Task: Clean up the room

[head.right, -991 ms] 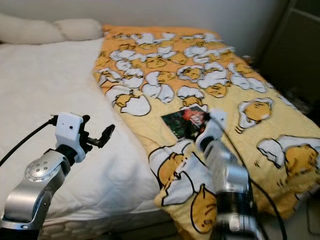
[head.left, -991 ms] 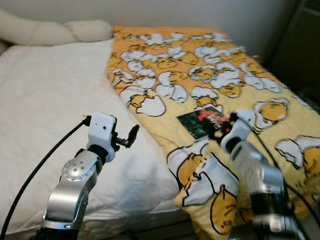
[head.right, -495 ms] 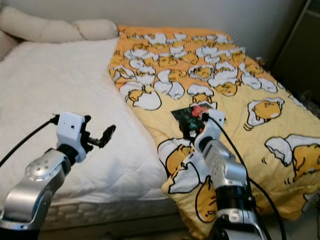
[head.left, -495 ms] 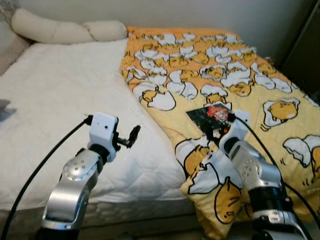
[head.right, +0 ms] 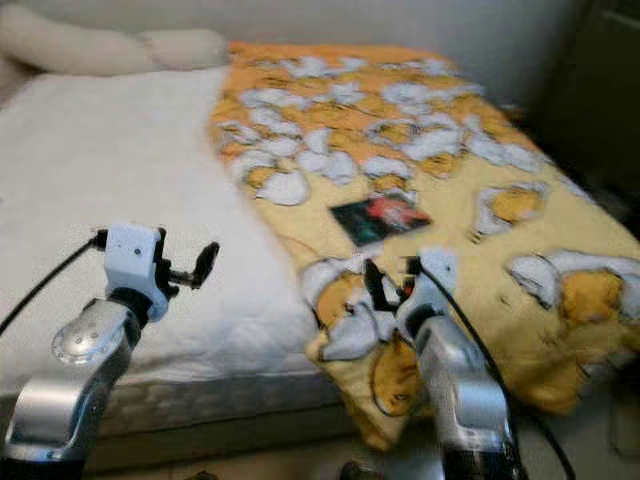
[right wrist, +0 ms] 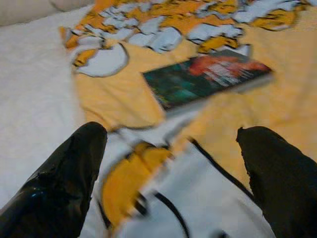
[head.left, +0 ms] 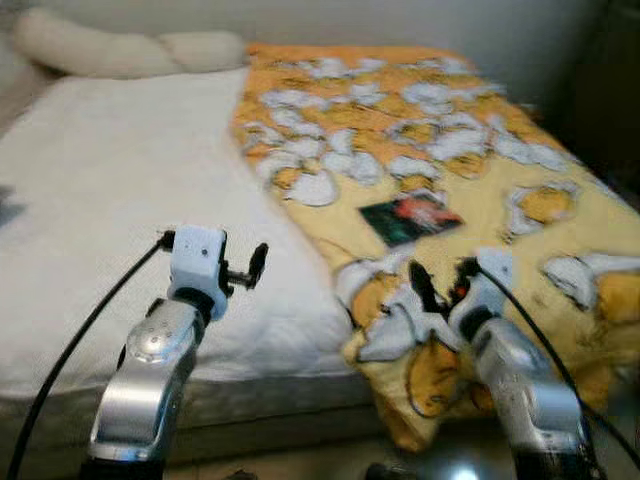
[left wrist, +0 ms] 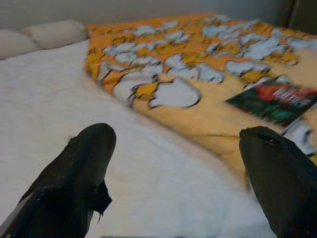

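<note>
A book [head.left: 410, 218] with a dark green and red cover lies flat on the yellow egg-print blanket [head.left: 470, 130] that covers the right half of the bed. My right gripper [head.left: 440, 285] hovers open over the blanket's near part, a short way short of the book [right wrist: 208, 77], with nothing between its fingers. Over the white mattress [head.left: 100, 200] near the front edge, my left gripper [head.left: 248, 270] is held out, open and empty. The left wrist view shows the book [left wrist: 275, 101] off to one side.
Two cream pillows [head.left: 120, 50] lie at the head of the bed against the wall. Dark furniture [head.left: 610, 80] stands to the right of the bed. A strip of floor [head.left: 450, 465] shows below the bed's front edge. The picture is blurred.
The whole view has shifted and blurred, so the camera moved. The gap between my right gripper and the book has grown. The left arm keeps its pose.
</note>
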Controlling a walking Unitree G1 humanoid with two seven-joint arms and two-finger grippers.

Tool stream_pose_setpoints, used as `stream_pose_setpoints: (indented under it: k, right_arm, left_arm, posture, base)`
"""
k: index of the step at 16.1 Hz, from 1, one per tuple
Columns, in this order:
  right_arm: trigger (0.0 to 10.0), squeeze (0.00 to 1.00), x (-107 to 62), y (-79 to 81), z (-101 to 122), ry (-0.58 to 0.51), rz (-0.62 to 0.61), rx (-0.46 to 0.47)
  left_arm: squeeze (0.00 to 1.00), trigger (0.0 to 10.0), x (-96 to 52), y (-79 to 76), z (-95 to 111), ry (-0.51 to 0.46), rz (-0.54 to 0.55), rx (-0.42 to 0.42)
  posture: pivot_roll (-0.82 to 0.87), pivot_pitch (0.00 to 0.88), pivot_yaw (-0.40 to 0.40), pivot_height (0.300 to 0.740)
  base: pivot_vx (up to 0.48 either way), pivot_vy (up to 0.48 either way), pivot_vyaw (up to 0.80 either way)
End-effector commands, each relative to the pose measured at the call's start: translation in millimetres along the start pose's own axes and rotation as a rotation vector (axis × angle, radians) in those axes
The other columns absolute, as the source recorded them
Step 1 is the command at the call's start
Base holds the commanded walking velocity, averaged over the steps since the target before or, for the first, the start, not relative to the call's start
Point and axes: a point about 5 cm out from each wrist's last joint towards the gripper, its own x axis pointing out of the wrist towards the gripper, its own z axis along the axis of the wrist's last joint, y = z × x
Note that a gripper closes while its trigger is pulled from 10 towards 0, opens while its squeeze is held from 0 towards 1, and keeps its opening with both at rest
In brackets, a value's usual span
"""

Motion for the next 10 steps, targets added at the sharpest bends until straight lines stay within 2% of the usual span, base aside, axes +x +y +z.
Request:
stream_pose_setpoints:
  k: [1,3,9,10]
  right_arm:
    - [10.0,0.0,2.9,5.9,11.3,-0.038,0.01,-0.012]
    - [10.0,0.0,-1.5,7.6,10.9,-0.035,0.005,-0.042]
    - [10.0,0.0,-0.7,9.4,16.4,-0.045,0.021,-0.084]
    - [10.0,0.0,-0.5,8.8,17.6,-0.046,0.023,-0.098]
  left_arm:
    - [0.0,10.0,-4.1,3.4,-7.5,0.023,0.025,-0.006]
    - [0.0,10.0,-3.7,2.6,-7.8,0.019,0.032,-0.011]
    - [0.0,10.0,-4.1,3.3,-8.0,0.013,0.045,-0.024]
    - [0.0,10.0,-3.9,2.9,-8.2,0.013,0.047,-0.029]
  posture:
    - [0.02,0.0,-0.003,0.74]
    - [0.02,0.0,-0.006,0.74]
    - [0.02,0.0,-0.012,0.74]
    - [0.02,0.0,-0.013,0.74]
  base:
    - [0.0,0.0,0.0]
    - [0.27,0.0,0.0]
    - [0.328,0.0,0.0]
    - [0.352,0.0,0.53]
